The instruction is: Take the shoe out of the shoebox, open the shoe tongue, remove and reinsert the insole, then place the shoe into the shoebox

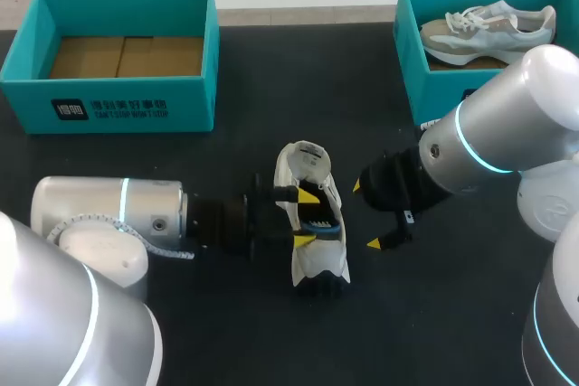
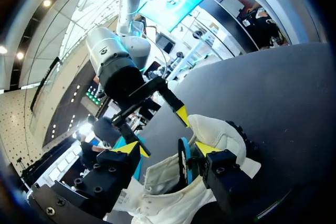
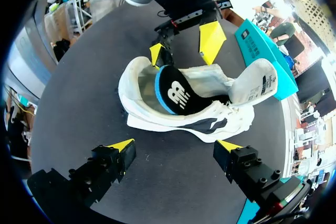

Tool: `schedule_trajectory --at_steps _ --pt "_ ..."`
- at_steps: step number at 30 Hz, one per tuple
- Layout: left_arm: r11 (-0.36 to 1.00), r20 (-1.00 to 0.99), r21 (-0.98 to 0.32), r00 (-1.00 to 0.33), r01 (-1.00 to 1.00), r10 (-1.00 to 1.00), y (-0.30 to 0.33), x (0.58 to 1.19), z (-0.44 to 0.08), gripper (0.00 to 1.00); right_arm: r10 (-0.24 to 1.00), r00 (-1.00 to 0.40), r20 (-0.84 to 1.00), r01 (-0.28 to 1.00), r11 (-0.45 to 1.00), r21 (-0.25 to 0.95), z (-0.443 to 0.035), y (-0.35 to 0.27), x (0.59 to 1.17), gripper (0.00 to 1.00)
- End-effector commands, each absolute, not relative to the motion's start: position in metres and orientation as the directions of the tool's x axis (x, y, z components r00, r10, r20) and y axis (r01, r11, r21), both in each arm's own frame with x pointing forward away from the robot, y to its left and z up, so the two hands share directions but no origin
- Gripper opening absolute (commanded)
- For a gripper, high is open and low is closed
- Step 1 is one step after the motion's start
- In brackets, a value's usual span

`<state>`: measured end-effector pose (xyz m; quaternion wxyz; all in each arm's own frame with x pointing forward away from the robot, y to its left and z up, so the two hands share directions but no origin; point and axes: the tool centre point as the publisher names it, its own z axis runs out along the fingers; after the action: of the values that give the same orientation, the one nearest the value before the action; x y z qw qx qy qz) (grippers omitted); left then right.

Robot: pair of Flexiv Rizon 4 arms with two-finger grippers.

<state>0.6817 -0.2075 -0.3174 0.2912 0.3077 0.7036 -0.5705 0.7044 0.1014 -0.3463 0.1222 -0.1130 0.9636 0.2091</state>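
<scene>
The shoe (image 1: pixel 317 264) stood on its sole in the middle of the counter (image 1: pixel 226 160), well apart from both boxes, with its insole (image 3: pixel 176 98) standing half out of the opening. My left tool (image 1: pixel 308 217) had its fingers spread at the collar, the insole edge between them, gripping nothing I could see. My right tool (image 1: pixel 365 214) hung wide open and empty just beside the shoe. As I judged it, a left pinch might catch the collar with the insole and drag the unpinned shoe, the soft insole could fold on reinsertion, and the tools were near enough to clash. White print marked the left box (image 1: pixel 109 110), a logo the insole, a label the tongue (image 3: pixel 265 80); I read none off.
</scene>
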Motion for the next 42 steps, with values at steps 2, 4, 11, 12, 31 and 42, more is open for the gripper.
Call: schedule_trajectory --at_steps 2,4,11,12,31,42 --pt "0.149 -0.76 -0.619 -0.636 0.771 0.136 -0.197 0.683 -0.306 0.78 -0.164 -0.944 -0.287 -0.268 0.889 0.372 -0.347 0.103 0.703 1.0" --pt "0.141 -0.757 -0.622 -0.637 0.77 0.146 -0.197 0.683 -0.301 0.8 -0.164 -0.944 -0.287 -0.268 0.889 0.372 -0.347 0.103 0.703 1.0" --pt "0.113 -0.735 -0.634 -0.641 0.765 0.219 -0.195 0.691 -0.29 0.78 -0.164 -0.944 -0.287 -0.268 0.889 0.372 -0.347 0.103 0.703 1.0" --pt "0.107 -0.735 -0.633 -0.639 0.767 0.228 -0.194 0.693 -0.289 0.78 -0.164 -0.944 -0.287 -0.268 0.889 0.372 -0.347 0.103 0.703 1.0" --pt "0.027 -0.559 -0.634 -0.481 0.773 0.675 -0.195 0.726 -0.267 0.68 -0.164 -0.944 -0.287 -0.268 0.889 0.372 -0.347 0.103 0.703 1.0" --pt "0.098 -0.297 -0.659 -0.378 0.745 0.877 -0.18 0.727 -0.249 1.0 -0.191 -0.949 -0.249 -0.265 0.913 0.31 -0.318 0.067 0.703 1.0"
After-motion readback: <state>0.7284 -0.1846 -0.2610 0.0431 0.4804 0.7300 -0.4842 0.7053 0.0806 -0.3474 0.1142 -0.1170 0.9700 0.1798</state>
